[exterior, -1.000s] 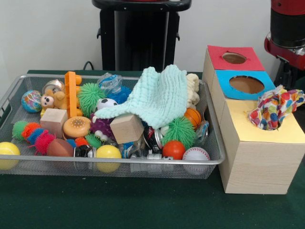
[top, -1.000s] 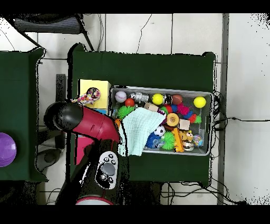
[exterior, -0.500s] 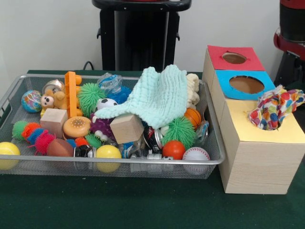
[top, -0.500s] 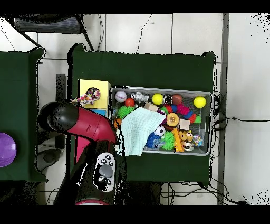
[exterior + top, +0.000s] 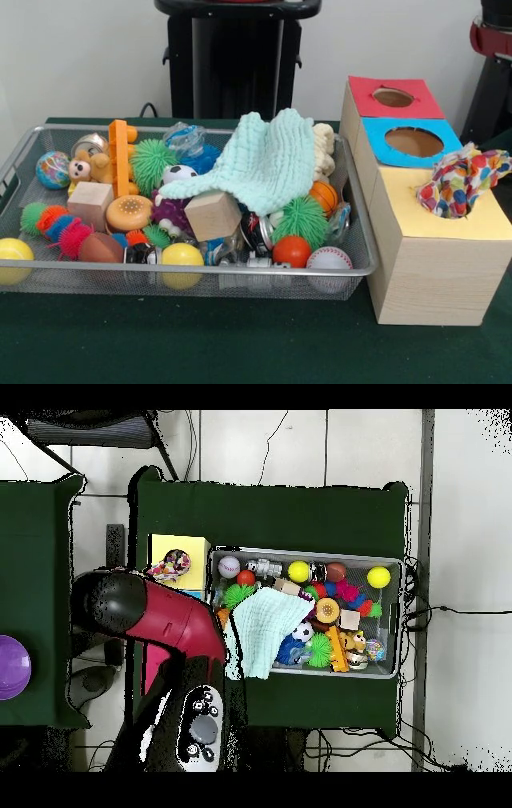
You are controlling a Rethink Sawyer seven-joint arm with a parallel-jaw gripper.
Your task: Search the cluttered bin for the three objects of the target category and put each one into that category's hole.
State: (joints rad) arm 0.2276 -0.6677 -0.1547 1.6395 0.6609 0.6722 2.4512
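Observation:
A polka-dot cloth [image 5: 460, 184] sits bunched in and over the hole in the yellow top [image 5: 400, 200] of the wooden box, spilling toward the box's right edge. It also shows in the overhead view [image 5: 170, 566]. The hole itself is covered by the cloth. The wire mesh bin [image 5: 240, 270] is full of toys, and no other polka-dot cloth shows in it. Only a piece of the red and black arm [image 5: 494, 36] shows at the top right. In the overhead view the red arm [image 5: 140, 612] lies beside the box, and the gripper is hidden.
A mint green waffle-knit cloth [image 5: 264, 164] drapes over the bin's middle toys. Balls, wooden blocks [image 5: 212, 214] and spiky toys fill the bin. The blue-topped hole [image 5: 414, 142] and the red-topped hole [image 5: 393, 97] are open. A black pedestal [image 5: 236, 56] stands behind the bin.
The arm has drawn back up and to the right in the front view, leaving only a sliver. The polka-dot cloth and the bin's toys have not moved.

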